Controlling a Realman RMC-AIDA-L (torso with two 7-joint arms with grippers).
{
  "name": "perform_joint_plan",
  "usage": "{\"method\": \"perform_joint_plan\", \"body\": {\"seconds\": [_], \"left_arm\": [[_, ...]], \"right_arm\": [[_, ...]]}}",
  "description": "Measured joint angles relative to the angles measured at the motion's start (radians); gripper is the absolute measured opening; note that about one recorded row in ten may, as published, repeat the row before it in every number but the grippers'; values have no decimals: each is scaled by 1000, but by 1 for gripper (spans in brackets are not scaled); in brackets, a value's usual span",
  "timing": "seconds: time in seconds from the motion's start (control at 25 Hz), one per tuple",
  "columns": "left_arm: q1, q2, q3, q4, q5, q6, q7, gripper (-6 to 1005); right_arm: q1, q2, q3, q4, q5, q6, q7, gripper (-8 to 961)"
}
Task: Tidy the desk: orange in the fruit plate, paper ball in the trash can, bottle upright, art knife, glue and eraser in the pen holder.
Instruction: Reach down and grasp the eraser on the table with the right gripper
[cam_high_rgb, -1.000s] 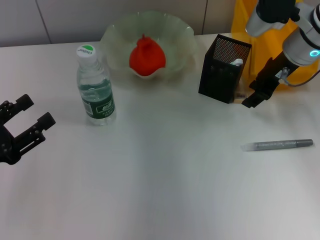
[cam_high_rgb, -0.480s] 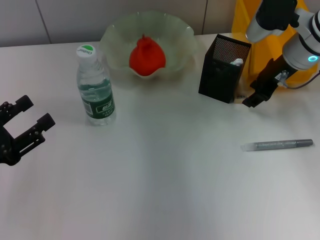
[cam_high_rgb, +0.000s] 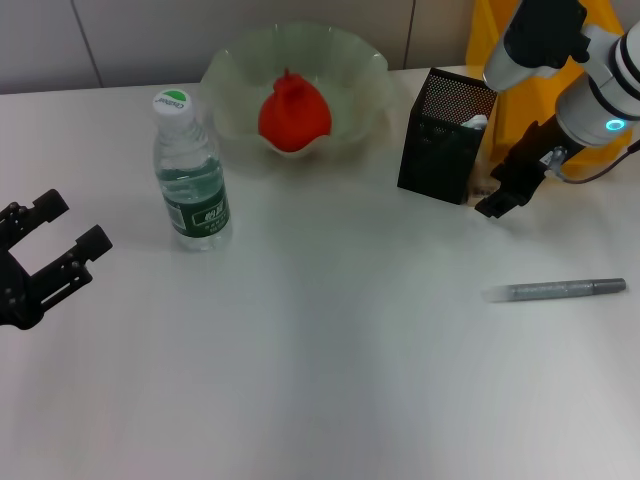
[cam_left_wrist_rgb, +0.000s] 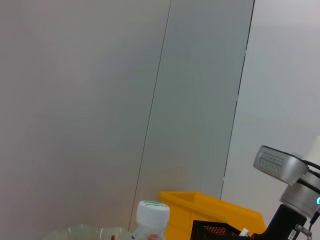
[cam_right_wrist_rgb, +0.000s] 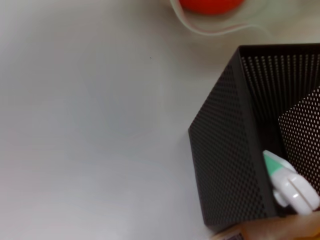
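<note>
Beside pen holder (cam_high_rgb: 446, 136) | right pincer (cam_high_rgb: 497, 200) touching eraser (cam_high_rgb: 483, 187) | grip unclear

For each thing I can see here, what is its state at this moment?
orange: inside the fruit plate.
bottle: upright, cap on.
pen holder: upright, a white-capped item inside.
grey pen-like tool: lying flat on the desk.
left gripper: open, idle.
right gripper: beside the pen holder.

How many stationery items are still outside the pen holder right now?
2: a grey pen-like tool lying on the desk, and a beige block against the pen holder, at the right gripper. More may be hidden.
</note>
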Motion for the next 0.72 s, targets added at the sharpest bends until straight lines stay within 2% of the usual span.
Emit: {"method": "perform_joint_plan", "body": {"seconds": [0.72], "left_arm": [[-2, 2, 0, 0, 2, 1, 0, 738]], "right_arm": [[-6, 4, 5, 19, 2, 47, 7, 562]]}}
